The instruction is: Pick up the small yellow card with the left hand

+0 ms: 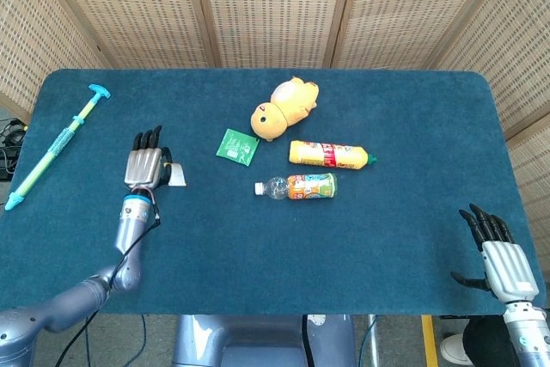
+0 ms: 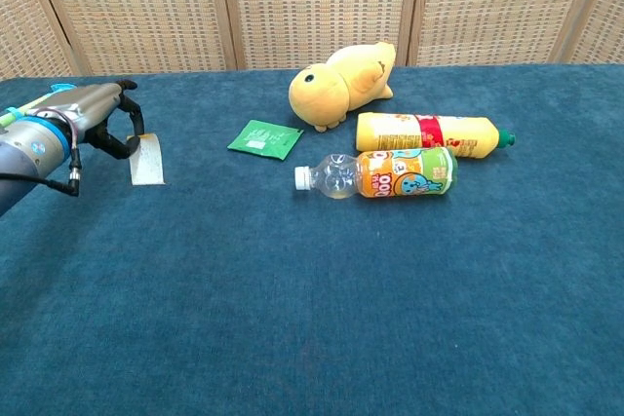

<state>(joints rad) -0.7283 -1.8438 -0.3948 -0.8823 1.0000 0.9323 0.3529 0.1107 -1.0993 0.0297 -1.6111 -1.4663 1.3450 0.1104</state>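
Observation:
My left hand (image 1: 144,167) holds the small card (image 1: 176,175) by its top edge at the table's left side. In the chest view the card (image 2: 147,160) hangs upright below the left hand (image 2: 96,109), its lower edge still on the blue cloth, and shows a pale face with a thin yellow rim. The thumb and fingers curl around its upper edge. My right hand (image 1: 501,257) rests off the table's near right corner with its fingers spread and nothing in it; the chest view does not show it.
A green packet (image 1: 237,145) lies just right of the card. Beyond it are a yellow plush toy (image 1: 285,107), a yellow bottle (image 1: 331,155) and a clear orange-labelled bottle (image 1: 298,186). A turquoise stick (image 1: 56,145) lies along the left edge.

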